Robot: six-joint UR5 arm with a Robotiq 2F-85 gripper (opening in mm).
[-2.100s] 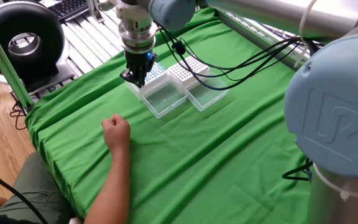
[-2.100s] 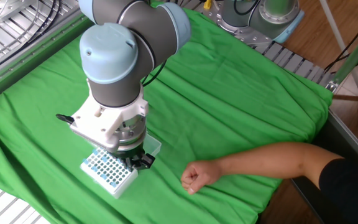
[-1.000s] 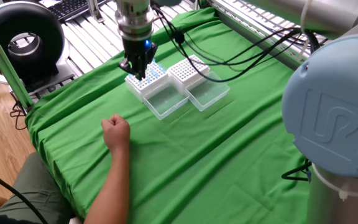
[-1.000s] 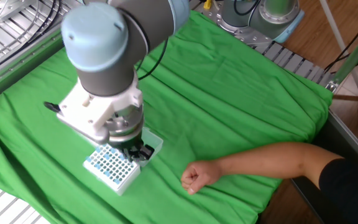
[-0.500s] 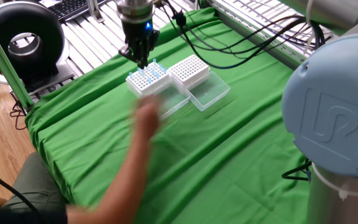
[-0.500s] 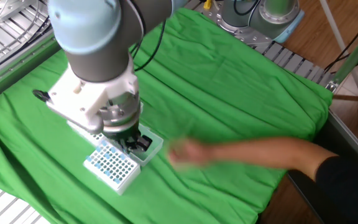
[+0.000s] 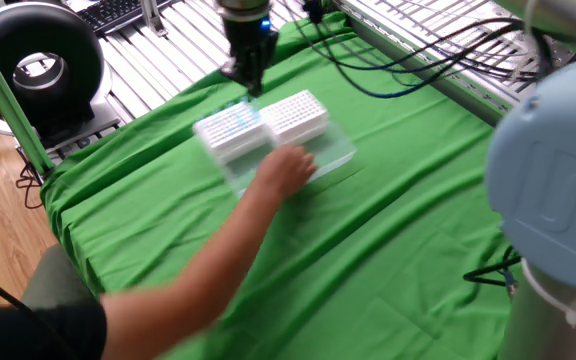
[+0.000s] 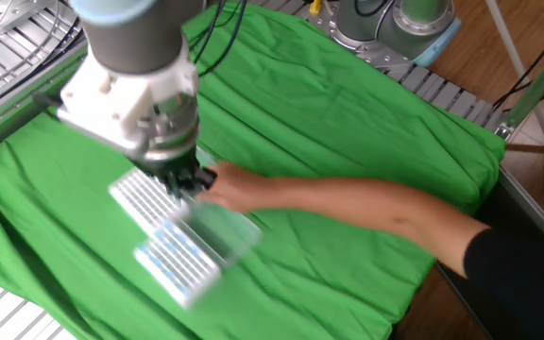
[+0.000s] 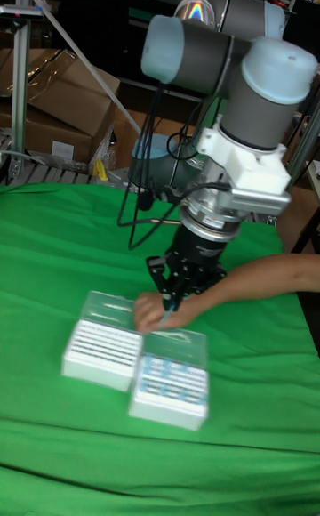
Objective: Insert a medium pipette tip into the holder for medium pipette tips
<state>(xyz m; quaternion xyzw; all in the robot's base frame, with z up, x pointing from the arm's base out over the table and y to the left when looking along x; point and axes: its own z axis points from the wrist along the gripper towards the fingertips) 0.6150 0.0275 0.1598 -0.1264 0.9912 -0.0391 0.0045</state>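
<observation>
Green cloth (image 7: 388,230) covers most of the table in one fixed view. On it, towards the far left, two white rectangular racks sit side by side, touching: the rack holding blue-topped pipette tips (image 7: 228,130) on the left, blurred, and the plain white rack with a grid of small holes (image 7: 295,114) on its right. A person's bare hand (image 7: 286,170) reaches in from the near left and rests against the near side of the racks, over their clear lids. The black two-finger gripper (image 7: 249,75) hangs just beyond the racks; how far its fingers are spread cannot be told.

From the other fixed view, both racks are smeared by motion. The gripper (image 8: 185,179) hangs right by the person's hand (image 8: 223,187), and its jaws are unreadable.

Seen in the tall fixed view, the white rack lies left and the blue-tipped rack (image 9: 171,385) right, lids hinged open at their far edges. The gripper (image 9: 175,292) points down at the hand (image 9: 153,311); its fingers look close together, but I cannot tell whether they hold anything.
</observation>
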